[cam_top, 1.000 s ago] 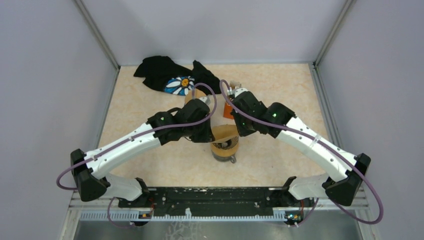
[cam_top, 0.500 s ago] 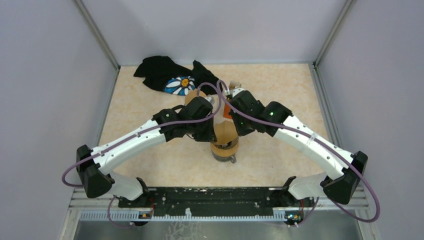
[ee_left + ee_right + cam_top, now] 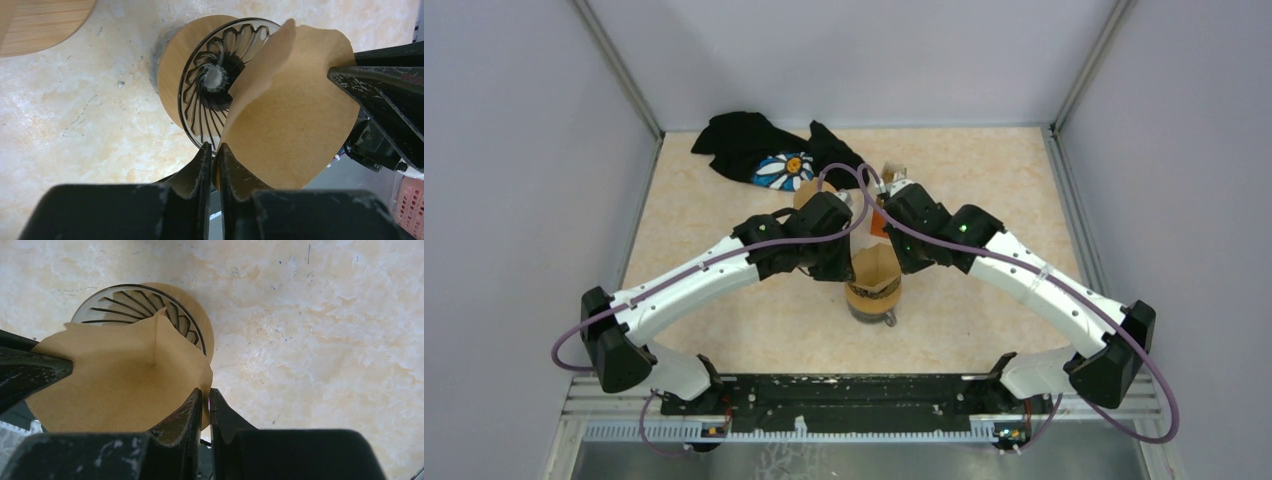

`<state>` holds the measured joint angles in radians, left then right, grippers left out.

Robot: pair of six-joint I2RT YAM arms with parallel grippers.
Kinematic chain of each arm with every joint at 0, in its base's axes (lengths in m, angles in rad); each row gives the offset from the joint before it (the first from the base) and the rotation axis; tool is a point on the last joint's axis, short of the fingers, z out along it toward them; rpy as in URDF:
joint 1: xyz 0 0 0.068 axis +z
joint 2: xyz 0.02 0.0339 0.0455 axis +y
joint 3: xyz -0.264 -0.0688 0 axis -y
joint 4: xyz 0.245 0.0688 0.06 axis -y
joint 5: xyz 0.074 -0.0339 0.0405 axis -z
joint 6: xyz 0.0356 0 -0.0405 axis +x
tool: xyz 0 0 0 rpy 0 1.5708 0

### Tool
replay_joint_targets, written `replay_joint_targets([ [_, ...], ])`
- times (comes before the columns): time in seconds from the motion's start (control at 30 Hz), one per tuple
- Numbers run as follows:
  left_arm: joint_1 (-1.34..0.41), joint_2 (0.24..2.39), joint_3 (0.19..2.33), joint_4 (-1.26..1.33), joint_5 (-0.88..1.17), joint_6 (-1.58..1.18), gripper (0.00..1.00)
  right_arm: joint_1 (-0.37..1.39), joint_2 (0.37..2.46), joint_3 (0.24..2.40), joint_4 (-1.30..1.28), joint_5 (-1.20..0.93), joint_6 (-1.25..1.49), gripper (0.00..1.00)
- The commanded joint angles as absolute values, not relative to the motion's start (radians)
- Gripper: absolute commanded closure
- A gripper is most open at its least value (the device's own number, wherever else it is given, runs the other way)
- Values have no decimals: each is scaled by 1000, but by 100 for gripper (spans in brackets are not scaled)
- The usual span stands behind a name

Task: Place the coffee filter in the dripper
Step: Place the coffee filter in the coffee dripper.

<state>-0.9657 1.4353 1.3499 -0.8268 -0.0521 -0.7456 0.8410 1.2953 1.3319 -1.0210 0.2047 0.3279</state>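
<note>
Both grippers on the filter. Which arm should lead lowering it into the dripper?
Left, probably: left gripper pinches the filter beside the dripper rim; right gripper pinches outside it.

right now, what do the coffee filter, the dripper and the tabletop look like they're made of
Coffee filter: brown paper, matte; it curls and creases thinly.
Dripper: seemingly clear glass or plastic with dark spiral ribs, glossy, set in a tan collar, likely wood.
Tabletop: beige marble-look surface, veined; stone or laminate, can't tell.
</note>
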Motion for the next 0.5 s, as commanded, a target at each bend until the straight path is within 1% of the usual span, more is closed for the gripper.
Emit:
replay_joint_targets([
  [0.0, -962, 1420, 1378, -858, -95, -741, 86, 820, 1268, 1320, -983, 216, 316, 89],
  [0.1, -960, 1414, 1367, -848, -95, -747, 87, 818, 1269, 1317, -973, 204, 315, 89],
  [0.13, -960, 1413, 1362, -846, -95, -750, 85, 818, 1268, 1314, -969, 202, 316, 89],
  [0.2, -961, 1412, 1355, -845, -99, -753, 75, 818, 1266, 1310, -958, 195, 315, 89],
  [0.47, -962, 1404, 1330, -831, -120, -762, 62, 818, 1259, 1281, -920, 162, 311, 88],
])
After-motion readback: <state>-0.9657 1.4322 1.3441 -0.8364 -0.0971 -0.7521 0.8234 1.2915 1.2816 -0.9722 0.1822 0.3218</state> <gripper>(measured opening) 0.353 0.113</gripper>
